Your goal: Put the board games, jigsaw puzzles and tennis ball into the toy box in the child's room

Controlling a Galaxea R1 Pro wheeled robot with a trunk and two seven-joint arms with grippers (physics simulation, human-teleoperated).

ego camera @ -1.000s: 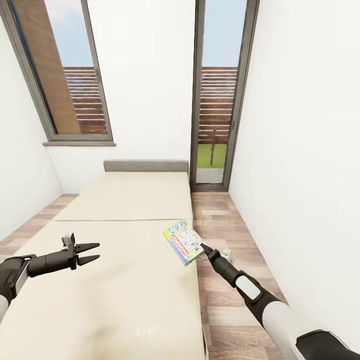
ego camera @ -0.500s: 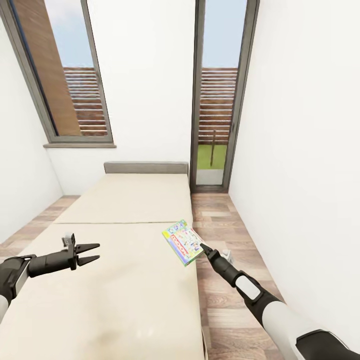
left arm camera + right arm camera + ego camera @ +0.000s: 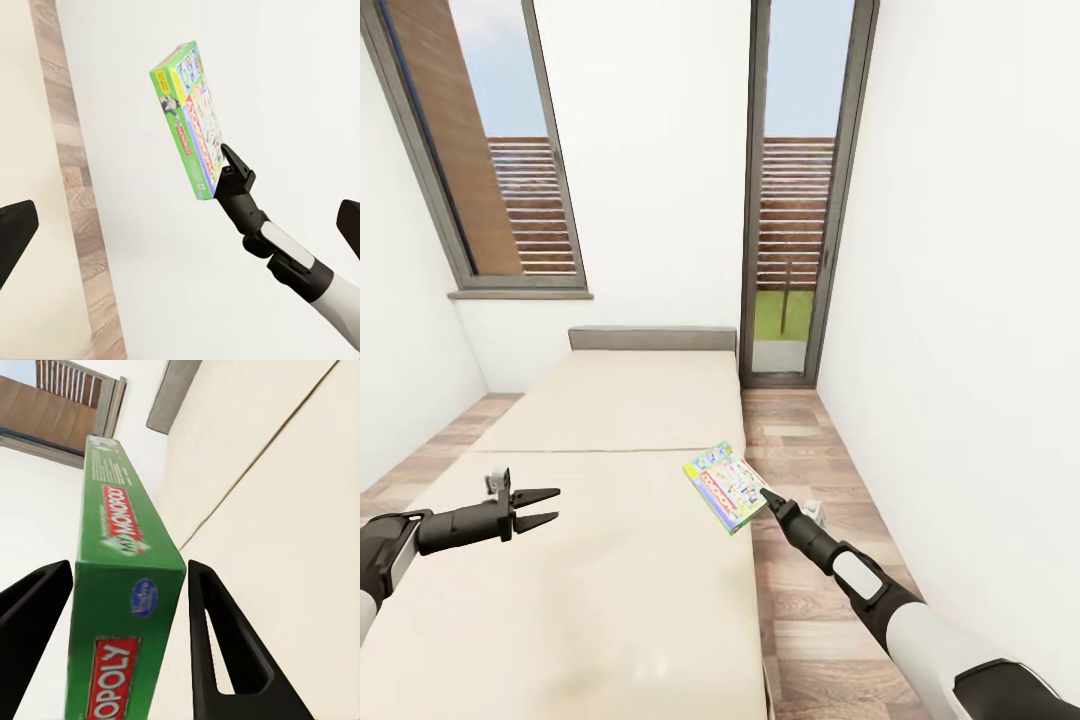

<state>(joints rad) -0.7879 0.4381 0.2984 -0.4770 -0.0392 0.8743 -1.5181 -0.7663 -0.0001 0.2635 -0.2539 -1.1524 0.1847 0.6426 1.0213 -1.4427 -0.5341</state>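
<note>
Two grippers out over a wide beige bed [image 3: 610,500]. Left gripper [image 3: 546,507] held just above the plain mattress, fingers spread apart with nothing between them. Right gripper [image 3: 765,494] reached out past the mattress's right edge, fingers pressed onto the lower corner of a green-edged board game [image 3: 725,485]. Held the box tilted in the air, colourful cover facing up, partly above the mattress edge and partly above the wood-plank floor [image 3: 800,600]. Seen from the right wrist as a green box side printed MONOPOLY [image 3: 120,607], with a dark finger [image 3: 217,637] on either side of it. Seen from the left wrist hanging in the air [image 3: 187,120], well apart from that gripper, against a white wall. Beyond both grippers, a seam across the mattress, then a low grey headboard [image 3: 652,337]. Farther off, a white end wall with a tall grey-framed window [image 3: 480,150] and a narrow glazed door [image 3: 795,190] showing slatted fencing and grass. Right of the holding gripper, bare floor up to a plain white side wall [image 3: 980,330].
</note>
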